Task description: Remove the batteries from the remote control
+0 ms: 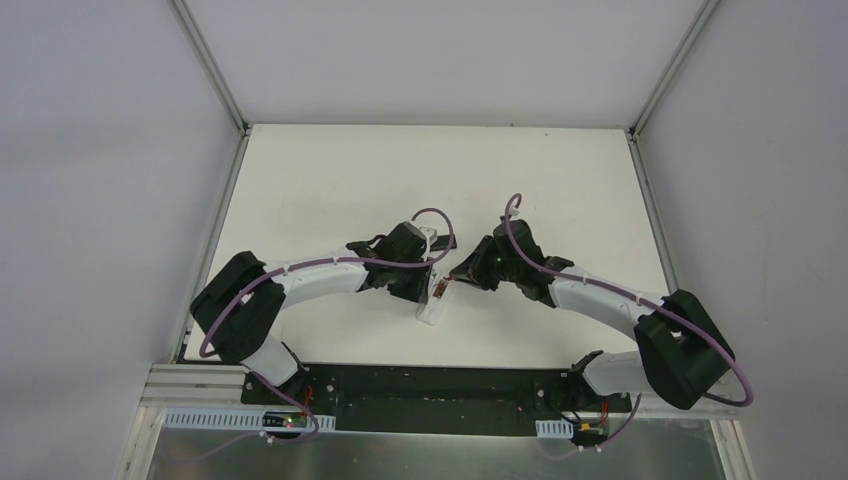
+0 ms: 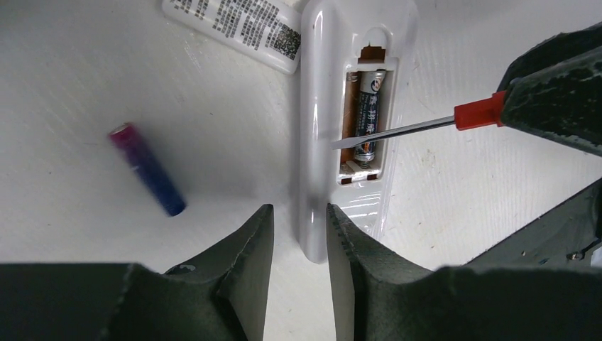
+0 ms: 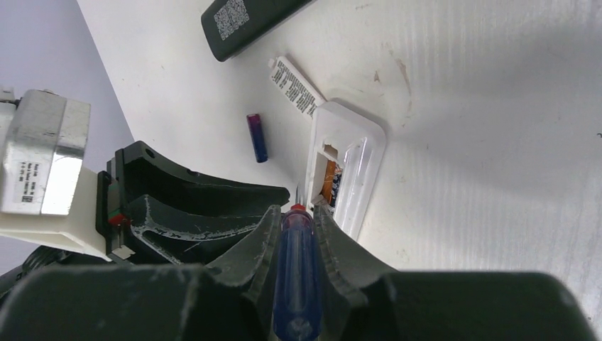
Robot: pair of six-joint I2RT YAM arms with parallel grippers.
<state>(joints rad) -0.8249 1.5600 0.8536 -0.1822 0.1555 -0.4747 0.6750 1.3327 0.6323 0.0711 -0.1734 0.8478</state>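
A white remote (image 2: pixel 316 85) lies back up with its battery bay open; it also shows in the top view (image 1: pixel 431 308). One dark blue battery (image 2: pixel 368 114) sits in the bay's right slot, and the left slot is empty. A second battery (image 2: pixel 148 169), blue and magenta, lies loose on the table to the left, also in the right wrist view (image 3: pixel 258 138). My right gripper (image 3: pixel 299 213) is shut on the blue-handled screwdriver (image 3: pixel 298 284), whose blade (image 2: pixel 397 131) lies across the bay over the battery. My left gripper (image 2: pixel 298 213) is narrowly open at the remote's near end, its right finger over the remote.
The remote's white cover (image 2: pixel 234 25) with a printed label lies just beyond the remote. A black remote (image 3: pixel 248 18) lies farther off. The two arms meet at the middle of the white table (image 1: pixel 330 180), which has metal rails along its sides.
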